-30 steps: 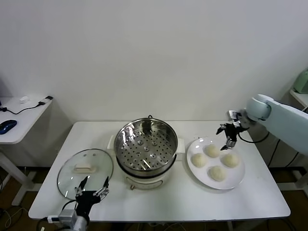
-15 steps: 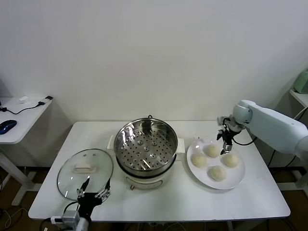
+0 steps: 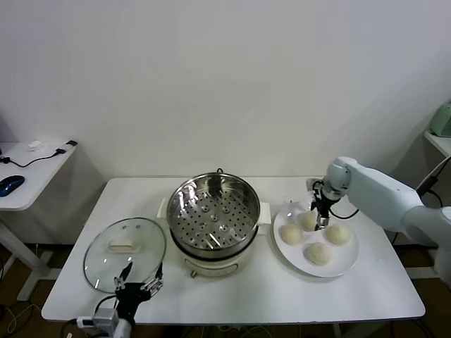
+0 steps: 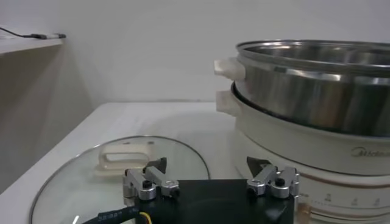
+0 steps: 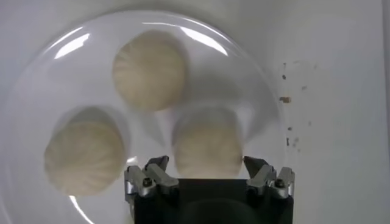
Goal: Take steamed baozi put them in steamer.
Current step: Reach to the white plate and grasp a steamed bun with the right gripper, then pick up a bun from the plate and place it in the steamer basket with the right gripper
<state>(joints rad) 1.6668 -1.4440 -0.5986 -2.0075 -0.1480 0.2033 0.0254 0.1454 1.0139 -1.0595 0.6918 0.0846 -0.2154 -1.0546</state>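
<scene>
Several cream-white baozi lie on a white plate [image 3: 343, 262] at the right of the table. My right gripper [image 3: 321, 219] hangs open just above the rear baozi [image 3: 308, 220]. In the right wrist view that baozi [image 5: 206, 141] sits between my open fingers [image 5: 155, 165] of the right gripper [image 5: 206, 163], with two more baozi [image 5: 150, 70] [image 5: 84, 155] beyond. The steel steamer [image 3: 213, 211] with its perforated tray stands empty at the table's middle. My left gripper [image 3: 137, 279] is open and empty, low at the table's front left; in the left wrist view it [image 4: 206, 165] faces the steamer's wall [image 4: 317, 91].
A round glass lid [image 3: 125, 252] with a white handle lies on the table left of the steamer, also in the left wrist view [image 4: 125, 161]. A side desk [image 3: 28, 172] with a mouse stands at far left.
My right gripper has moved left and down from above the plate's far edge to just over the rear baozi. The left arm has barely moved.
</scene>
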